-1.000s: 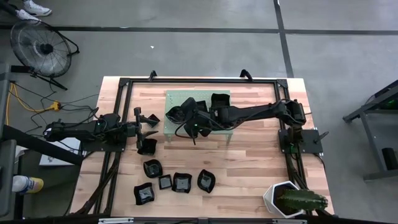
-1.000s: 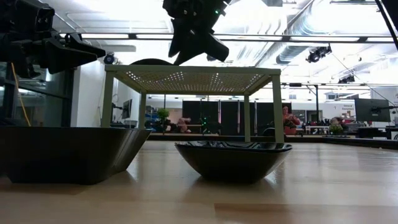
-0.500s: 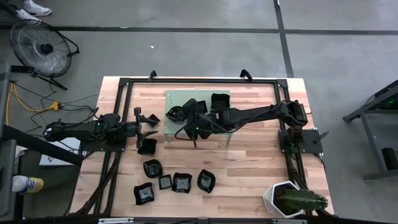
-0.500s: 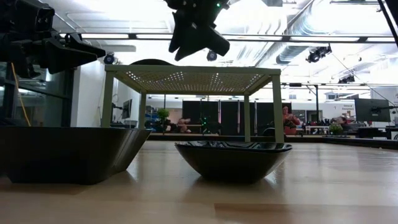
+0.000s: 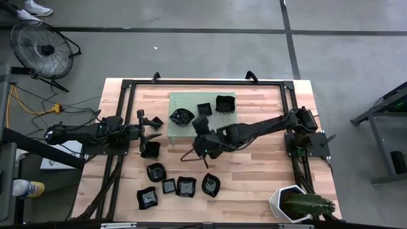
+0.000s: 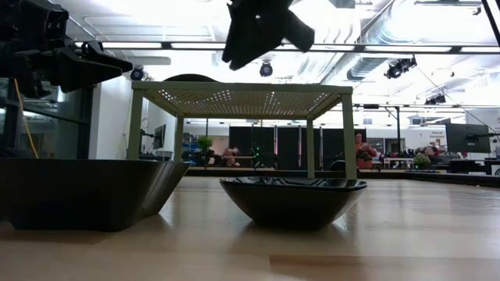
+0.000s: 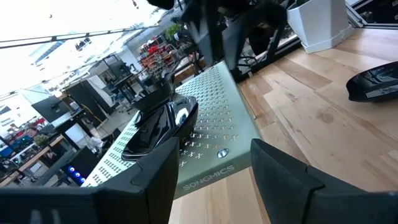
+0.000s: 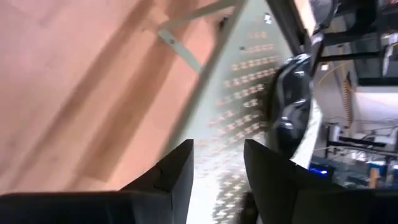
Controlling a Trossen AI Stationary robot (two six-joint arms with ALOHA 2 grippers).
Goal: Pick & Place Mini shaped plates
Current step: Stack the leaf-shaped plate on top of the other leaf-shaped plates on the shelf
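Three plates [image 5: 202, 109] on shelf [image 5: 226, 118] — six below

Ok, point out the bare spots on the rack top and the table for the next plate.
On the green rack, the strip in front of the three plates is bare. On the table, the stretch between the rack and the plant pot is free. The front-left is crowded with plates; the right gripper hangs near the rack's front.

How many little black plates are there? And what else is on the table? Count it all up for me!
Black mini plates: 9 (3 up on the rack, 6 on the table)
Green rack: 1
White plant pot: 1
Total: 11
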